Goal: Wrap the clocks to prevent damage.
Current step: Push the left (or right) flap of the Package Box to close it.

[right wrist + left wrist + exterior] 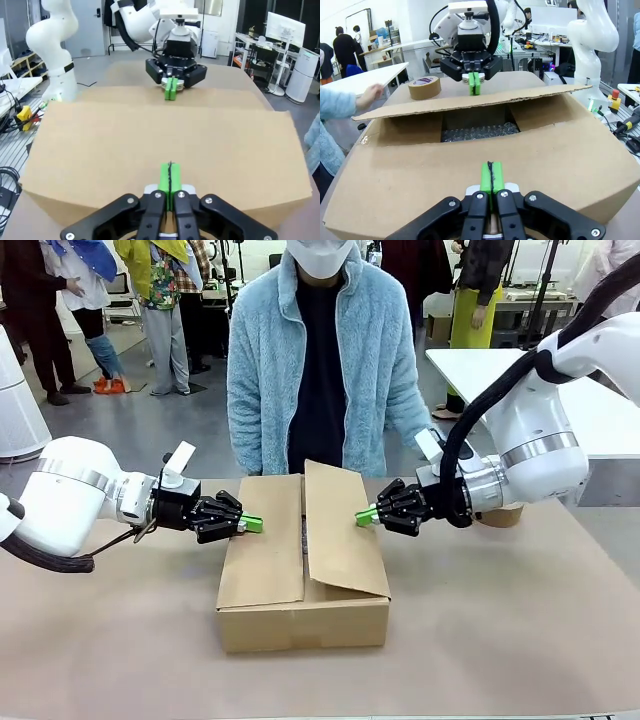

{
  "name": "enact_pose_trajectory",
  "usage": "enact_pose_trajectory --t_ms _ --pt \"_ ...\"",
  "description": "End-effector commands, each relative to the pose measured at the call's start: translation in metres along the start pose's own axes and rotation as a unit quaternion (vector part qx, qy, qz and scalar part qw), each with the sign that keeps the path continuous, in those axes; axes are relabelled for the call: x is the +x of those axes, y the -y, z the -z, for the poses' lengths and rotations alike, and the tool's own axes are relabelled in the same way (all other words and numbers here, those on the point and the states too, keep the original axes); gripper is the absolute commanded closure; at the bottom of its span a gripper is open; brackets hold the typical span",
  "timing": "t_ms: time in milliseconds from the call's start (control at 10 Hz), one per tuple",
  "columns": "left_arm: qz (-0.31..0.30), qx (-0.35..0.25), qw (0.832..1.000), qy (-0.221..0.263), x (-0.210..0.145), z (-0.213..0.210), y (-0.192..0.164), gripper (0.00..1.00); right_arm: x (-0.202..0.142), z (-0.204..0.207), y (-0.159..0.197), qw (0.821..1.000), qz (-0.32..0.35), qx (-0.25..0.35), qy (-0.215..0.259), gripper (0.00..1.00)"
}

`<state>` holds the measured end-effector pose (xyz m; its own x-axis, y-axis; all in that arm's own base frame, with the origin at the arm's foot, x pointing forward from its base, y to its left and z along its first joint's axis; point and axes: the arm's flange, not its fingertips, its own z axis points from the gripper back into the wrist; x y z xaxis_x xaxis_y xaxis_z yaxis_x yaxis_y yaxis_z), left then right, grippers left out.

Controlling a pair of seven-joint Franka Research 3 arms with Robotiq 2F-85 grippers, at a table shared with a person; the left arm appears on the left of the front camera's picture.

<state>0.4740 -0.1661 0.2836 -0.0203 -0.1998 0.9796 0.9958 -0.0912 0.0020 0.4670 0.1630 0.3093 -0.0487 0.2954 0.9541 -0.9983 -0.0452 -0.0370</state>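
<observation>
A cardboard box (300, 625) sits mid-table. Its left flap (262, 545) lies nearly flat, and its right flap (345, 535) slopes up over the opening. My left gripper (252, 524) is shut, its green tips at the left flap's outer edge. My right gripper (366, 516) is shut too, with its tips against the right flap. In the left wrist view my left gripper (491, 177) rests on the near flap, and bubble wrap (477, 132) shows through the gap inside the box. The right wrist view has my right gripper (170, 180) on the broad flap (165, 135). The clocks are hidden.
A person in a light blue fleece (320, 360) stands at the far edge, one hand (370, 92) near the table. A roll of brown tape (424, 87) lies behind my right arm. A white table (590, 410) stands at the back right.
</observation>
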Motion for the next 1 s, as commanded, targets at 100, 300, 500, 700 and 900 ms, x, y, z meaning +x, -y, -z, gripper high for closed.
enact_pose_trajectory --t_ms 100,300,500,700,900 --pt "0.001 0.003 1.0 -0.01 -0.002 0.001 0.0 1.0 -0.026 0.012 0.017 0.999 0.02 0.008 0.026 0.99" --pt "0.001 0.003 1.0 -0.01 -0.002 0.001 0.0 1.0 -0.052 0.015 0.021 0.998 0.046 0.031 0.017 0.99" --pt "0.001 0.003 1.0 -0.01 -0.002 0.001 0.0 1.0 -0.051 0.009 0.025 0.997 0.043 0.049 0.027 0.99" --pt "0.001 0.003 1.0 -0.01 -0.002 0.001 0.0 1.0 -0.033 0.009 0.02 0.997 0.038 0.036 0.056 0.99" --pt "0.001 0.003 1.0 -0.01 -0.002 0.001 0.0 1.0 -0.033 0.009 0.02 0.997 0.038 0.036 0.056 0.99"
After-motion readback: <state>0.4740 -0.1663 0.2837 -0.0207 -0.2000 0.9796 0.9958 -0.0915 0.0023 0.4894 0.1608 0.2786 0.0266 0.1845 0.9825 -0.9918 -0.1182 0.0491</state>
